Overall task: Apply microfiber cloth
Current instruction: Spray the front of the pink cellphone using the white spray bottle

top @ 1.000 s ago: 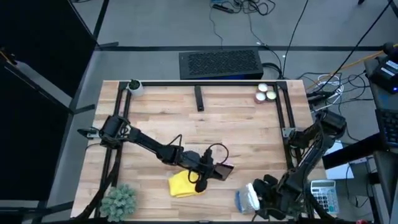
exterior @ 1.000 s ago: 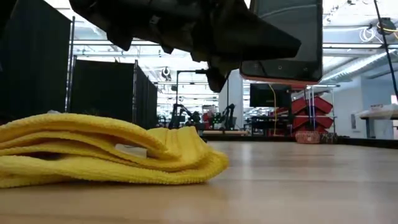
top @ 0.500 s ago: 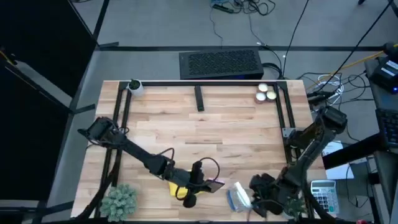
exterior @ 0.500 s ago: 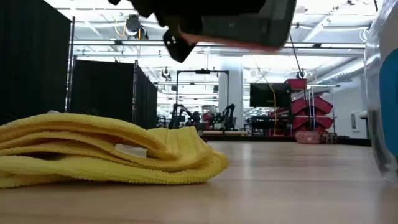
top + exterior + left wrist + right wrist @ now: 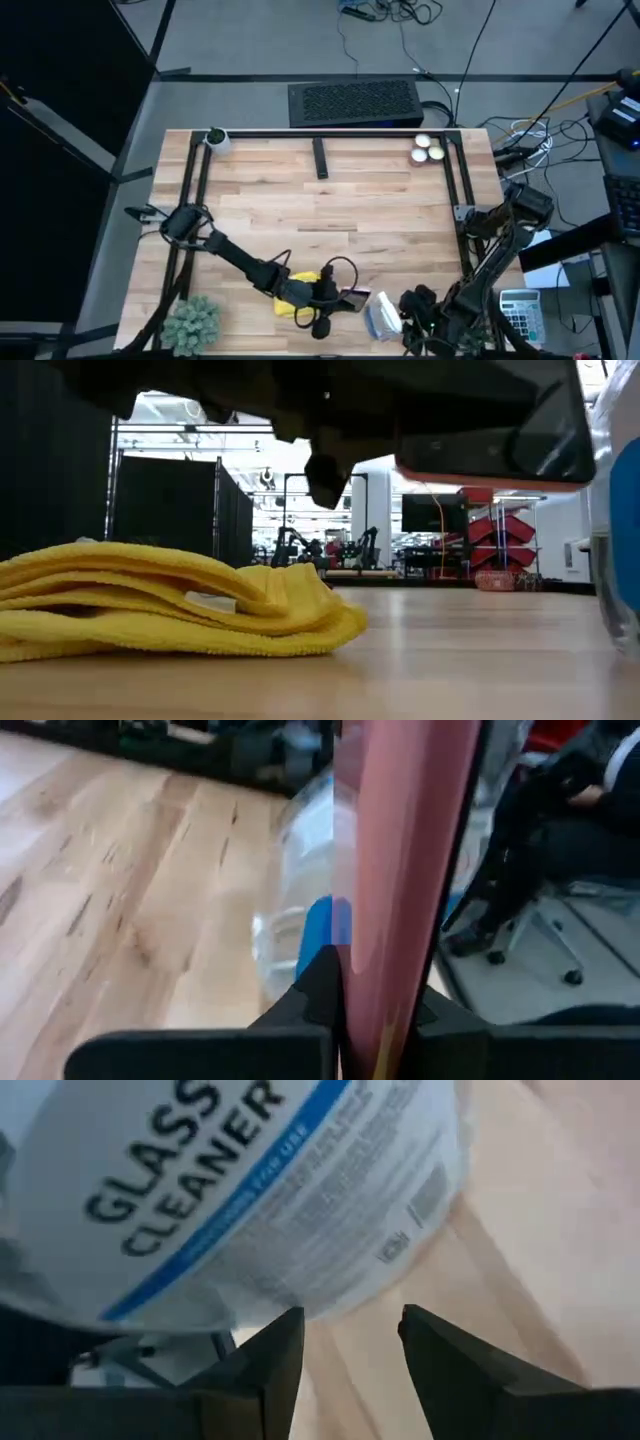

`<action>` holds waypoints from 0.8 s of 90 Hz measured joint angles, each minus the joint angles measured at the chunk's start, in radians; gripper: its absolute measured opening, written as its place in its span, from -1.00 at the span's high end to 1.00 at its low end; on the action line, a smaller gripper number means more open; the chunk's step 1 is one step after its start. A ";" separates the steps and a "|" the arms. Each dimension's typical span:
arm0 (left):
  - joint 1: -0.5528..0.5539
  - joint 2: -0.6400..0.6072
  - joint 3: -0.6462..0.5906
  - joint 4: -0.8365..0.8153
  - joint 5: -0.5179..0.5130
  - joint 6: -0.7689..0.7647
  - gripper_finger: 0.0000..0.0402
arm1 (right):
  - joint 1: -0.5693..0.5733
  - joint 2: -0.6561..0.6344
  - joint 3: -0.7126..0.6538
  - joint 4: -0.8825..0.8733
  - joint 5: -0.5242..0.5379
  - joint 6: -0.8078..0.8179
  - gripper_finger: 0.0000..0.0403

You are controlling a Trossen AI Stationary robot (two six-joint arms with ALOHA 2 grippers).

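The yellow microfiber cloth (image 5: 293, 296) (image 5: 170, 605) lies folded on the table near its near edge, partly under my left arm. My left gripper (image 5: 338, 298) (image 5: 375, 1010) hangs just right of the cloth, shut on a black phone in a pink case (image 5: 353, 298) (image 5: 480, 450). A clear spray bottle with a blue label (image 5: 384, 313) (image 5: 230, 1190) stands right of the phone. My right gripper (image 5: 412, 305) (image 5: 350, 1330) is at the bottle's right side, its fingers apart. My left gripper pinches the phone flat between its two fingers (image 5: 310, 995), one on each face, so that the pink case edge (image 5: 400, 870) shows end-on. The fingers reach in from the table's left, about level. The phone hangs clear of the table, nearly level, just right of the cloth. My right gripper has its fingertips (image 5: 285, 1335) at the bottle's lower edge (image 5: 330, 1295); whether they touch it, I cannot tell.
A small plant (image 5: 190, 322) stands at the near left corner. At the far right lie three white round things (image 5: 428, 150), and a black bar (image 5: 320, 158) lies at the far middle. Black frame rails (image 5: 195, 190) run along both sides. Bare wood fills the table's middle.
My left gripper has gone toward the near edge with the phone, ending just right of the cloth. The phone has stayed nearly level. The spray bottle and my right gripper have shifted a little toward the table's left. The cloth has stayed put.
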 joint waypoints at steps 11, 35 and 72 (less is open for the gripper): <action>0.021 0.001 0.006 -0.005 -0.007 0.003 0.96 | -0.025 0.027 0.000 0.053 0.000 0.000 0.24; 0.043 0.001 0.006 -0.020 -0.003 0.027 0.96 | -0.066 0.045 0.000 0.102 -0.004 -0.052 0.24; 0.029 -0.327 0.007 -0.488 -0.040 0.144 0.96 | 0.017 -0.253 0.000 0.045 0.131 -0.091 0.24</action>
